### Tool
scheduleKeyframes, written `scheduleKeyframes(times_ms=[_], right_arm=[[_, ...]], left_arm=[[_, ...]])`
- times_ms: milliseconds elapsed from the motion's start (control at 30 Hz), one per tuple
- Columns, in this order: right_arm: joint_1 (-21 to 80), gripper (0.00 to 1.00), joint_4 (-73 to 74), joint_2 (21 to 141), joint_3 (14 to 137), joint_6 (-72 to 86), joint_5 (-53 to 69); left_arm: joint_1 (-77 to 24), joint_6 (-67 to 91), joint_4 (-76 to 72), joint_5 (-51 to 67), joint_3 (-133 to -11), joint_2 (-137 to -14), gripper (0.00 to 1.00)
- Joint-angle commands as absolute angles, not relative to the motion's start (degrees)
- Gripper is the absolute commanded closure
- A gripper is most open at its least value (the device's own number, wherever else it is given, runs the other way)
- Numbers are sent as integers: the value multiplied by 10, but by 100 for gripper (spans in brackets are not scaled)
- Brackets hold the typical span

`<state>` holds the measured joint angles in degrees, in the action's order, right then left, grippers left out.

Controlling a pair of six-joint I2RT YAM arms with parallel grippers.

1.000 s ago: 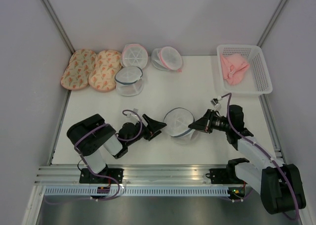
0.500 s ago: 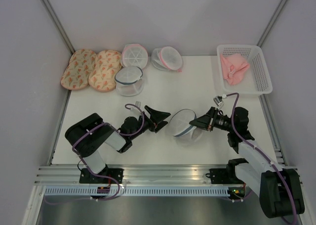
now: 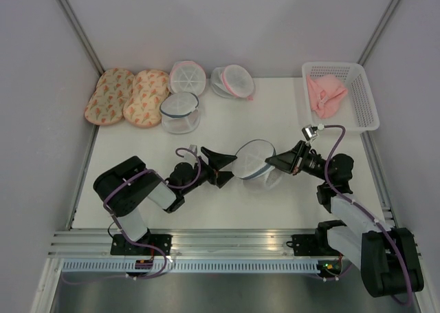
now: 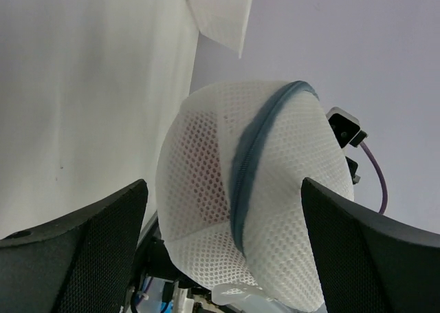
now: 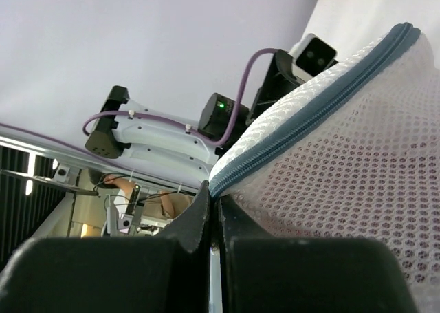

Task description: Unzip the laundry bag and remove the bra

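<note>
The laundry bag [image 3: 253, 160], white mesh with a dark blue-grey zip rim, is tilted up off the table at the middle. My right gripper [image 3: 273, 164] is shut on its zip rim at the right edge; the right wrist view shows the closed fingers [image 5: 213, 192] pinching the rim of the bag [image 5: 344, 141]. My left gripper [image 3: 223, 167] is open just left of the bag. In the left wrist view the bag [image 4: 275, 210] sits ahead between the spread left gripper [image 4: 223, 184]. The bra [image 4: 206, 179] shows only as a dark red tint through the mesh.
At the back left lie two peach patterned pads [image 3: 127, 96], another blue-rimmed mesh bag [image 3: 180, 112] and two pink-rimmed mesh bags [image 3: 187, 77]. A white basket [image 3: 364, 96] with a pale pink cloth [image 3: 324, 94] stands at the back right.
My right gripper has lifted and tilted the bag up. My left gripper has moved right, close to the bag.
</note>
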<state>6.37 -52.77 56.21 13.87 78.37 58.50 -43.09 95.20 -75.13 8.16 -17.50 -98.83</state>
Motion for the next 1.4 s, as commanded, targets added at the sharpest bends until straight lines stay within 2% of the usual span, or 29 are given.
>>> scheduleKeyframes(times_ms=[0,400,500,533,600,667,700,733,767,833,933,967,1000,1033,1067,1100,1200,1300,1367], right_arm=[[62,100,-695,579,140,855,573],[62,100,-934,667,92,975,568],[62,100,-980,688,89,1001,570],[62,100,-984,693,89,1005,571],[62,99,-981,694,88,1000,575],[62,100,-946,685,87,978,577],[62,100,-926,671,89,967,579],[62,100,-904,661,90,950,582],[62,99,-839,650,93,914,584],[62,99,-742,603,103,850,585],[62,99,-296,507,179,562,522],[62,87,-21,484,252,382,458],[65,69,55,457,274,341,370],[66,44,97,449,289,313,341],[67,38,150,446,308,282,326],[67,27,169,449,316,267,310],[68,19,208,457,325,244,293],[82,17,210,447,320,248,266],[96,17,210,444,320,249,241]], left_arm=[[-430,1013,-953,95,-190,-981,4],[-440,1054,-953,89,-272,-1003,5],[-445,1054,-954,87,-274,-1003,19],[-445,1050,-954,84,-272,-998,30],[-444,1047,-953,83,-260,-993,39],[-444,1041,-954,83,-252,-986,59],[-444,1038,-954,83,-244,-984,83],[-444,1038,-954,83,-238,-982,94],[-444,1037,-953,82,-227,-979,98],[-442,1020,-953,78,-214,-970,98],[-438,991,-952,71,-184,-953,98],[-436,984,-952,66,-164,-941,98],[-435,969,-951,56,-154,-937,98],[-434,962,-940,52,-144,-933,98],[-433,959,-926,49,-132,-926,98],[-433,948,-911,44,-127,-922,98],[-433,913,-847,21,-115,-895,98],[-436,874,-737,-27,-108,-828,98],[-440,855,-577,-62,-124,-776,98]])
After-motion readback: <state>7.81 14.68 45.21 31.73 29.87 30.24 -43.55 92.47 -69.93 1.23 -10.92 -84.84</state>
